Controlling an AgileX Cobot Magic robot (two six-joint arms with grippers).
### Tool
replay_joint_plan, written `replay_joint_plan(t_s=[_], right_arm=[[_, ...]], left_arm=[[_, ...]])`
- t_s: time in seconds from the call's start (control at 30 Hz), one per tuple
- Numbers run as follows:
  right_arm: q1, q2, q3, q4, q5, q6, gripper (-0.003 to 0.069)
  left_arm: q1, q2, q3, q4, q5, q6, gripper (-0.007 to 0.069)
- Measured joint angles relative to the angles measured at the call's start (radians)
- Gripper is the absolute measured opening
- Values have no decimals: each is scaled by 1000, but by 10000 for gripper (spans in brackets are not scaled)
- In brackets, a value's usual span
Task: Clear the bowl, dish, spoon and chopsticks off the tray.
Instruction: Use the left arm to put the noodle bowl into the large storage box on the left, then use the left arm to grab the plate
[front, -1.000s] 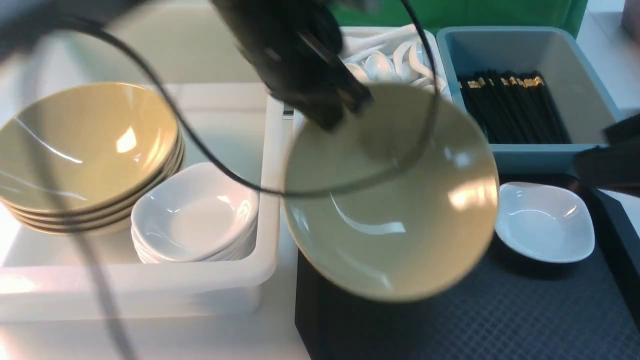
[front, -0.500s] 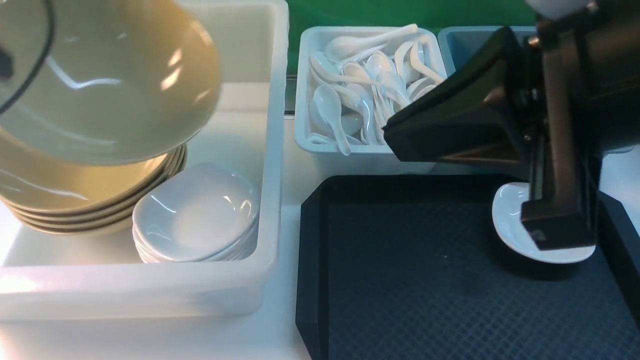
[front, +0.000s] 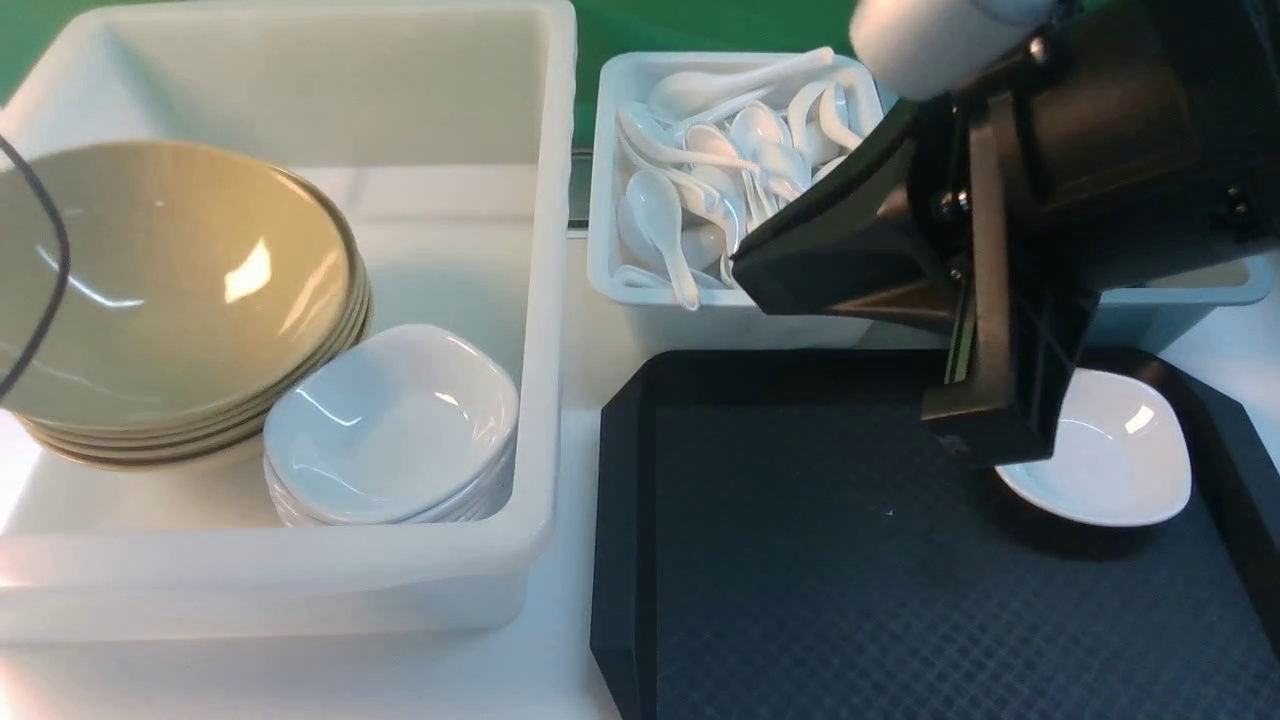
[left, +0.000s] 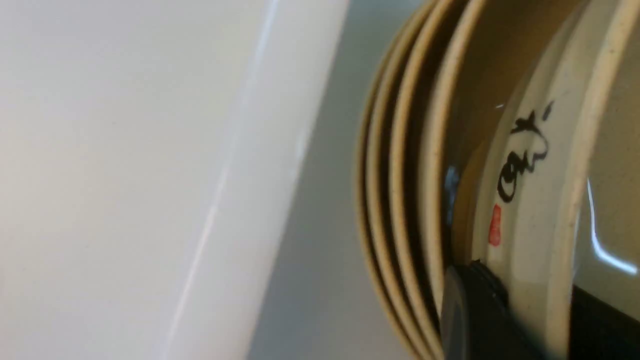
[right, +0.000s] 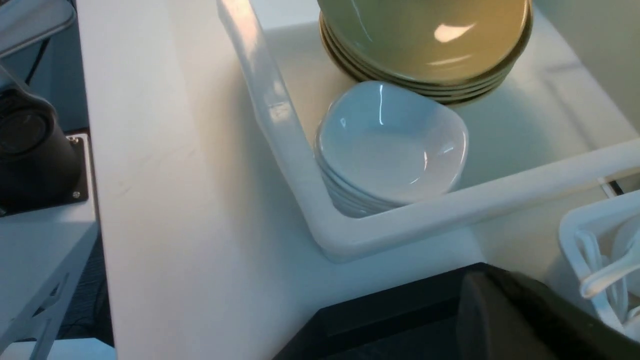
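Only writing found: a black brush-style mark (left: 522, 155) with a small red seal (left: 494, 225) below it on the outer wall of the top bowl (left: 530, 240), left wrist view; neither can be read. The left tool (left: 535, 320) is clamped on that bowl's rim, one black finger (left: 472, 315) outside and the other inside. The bowl is seated on the stack of tan bowls (front: 200, 445) in the white tub (front: 300, 580), left side of the front frame. The right tool (front: 748, 272) is clenched, nothing seen in it, its tip shown against the white spoon bin (front: 610, 180), upper centre. The dish (front: 1110, 460) is seen on the tray (front: 800, 560), right of centre, partly hidden by the right arm. A stack of white dishes (front: 390, 430) is packed just beside the bowls in the tub.
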Motion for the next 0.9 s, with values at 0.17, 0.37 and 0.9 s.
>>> replay_joint_plan(t_s=[0.17, 0.37, 0.9], right_arm=[[0, 4, 0, -1, 1, -1, 34], [0, 4, 0, -8, 4, -1, 34], [-55, 4, 0, -415, 184, 306, 34]], left_arm=[[-3, 0, 1, 27, -4, 0, 170], [-3, -2, -10, 75, 54, -5, 454], [-558, -168, -299, 170, 221, -162, 409]])
